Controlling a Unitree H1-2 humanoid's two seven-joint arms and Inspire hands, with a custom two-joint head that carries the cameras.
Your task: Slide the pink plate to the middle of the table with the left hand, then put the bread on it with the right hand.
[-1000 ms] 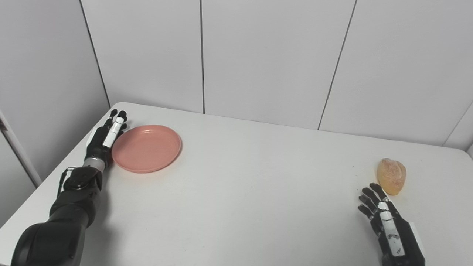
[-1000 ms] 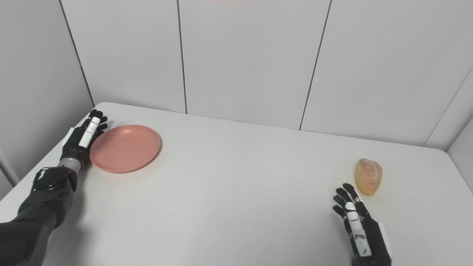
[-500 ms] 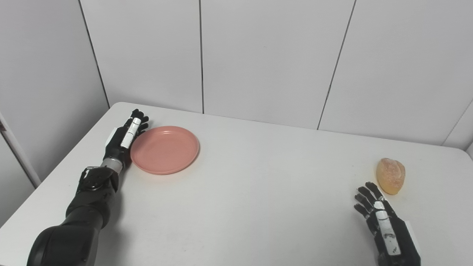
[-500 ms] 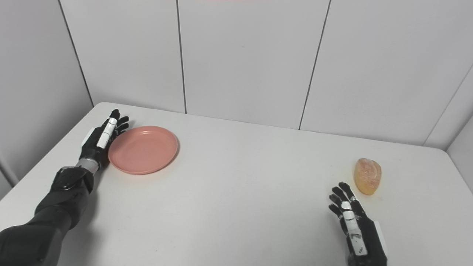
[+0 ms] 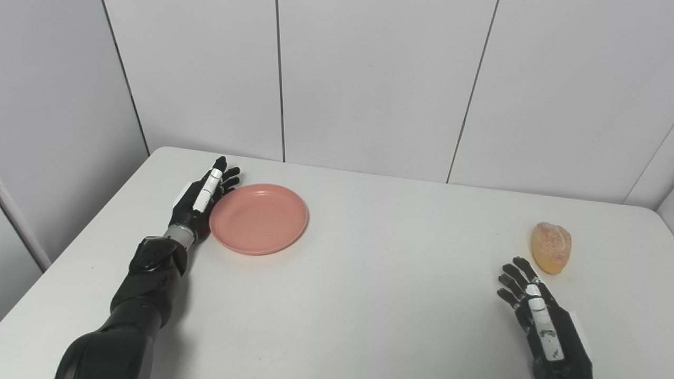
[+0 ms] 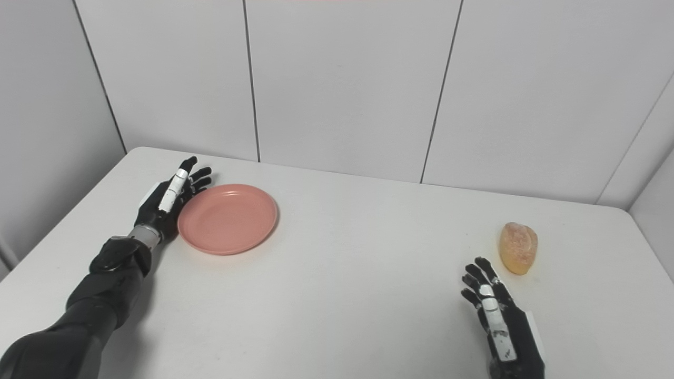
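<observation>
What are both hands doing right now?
Left hand: open, fingers straight, set against the left rim of the pink plate, gripping nothing.
Right hand: open, fingers spread, empty, short of the bread.

- One pink plate (image 5: 258,218), round and shallow, lying flat with its left rim touching the inner side of the left hand (image 5: 202,201).
- One piece of bread (image 5: 551,247), golden-brown, standing just beyond the fingertips of the right hand (image 5: 539,316) and not touching it.
- Two robot hands, black with white segments: the left one with fingers extended against the plate, the right one with fingers spread, holding nothing.
- One white table (image 5: 379,273), bearing the plate, the bread and both hands.
</observation>
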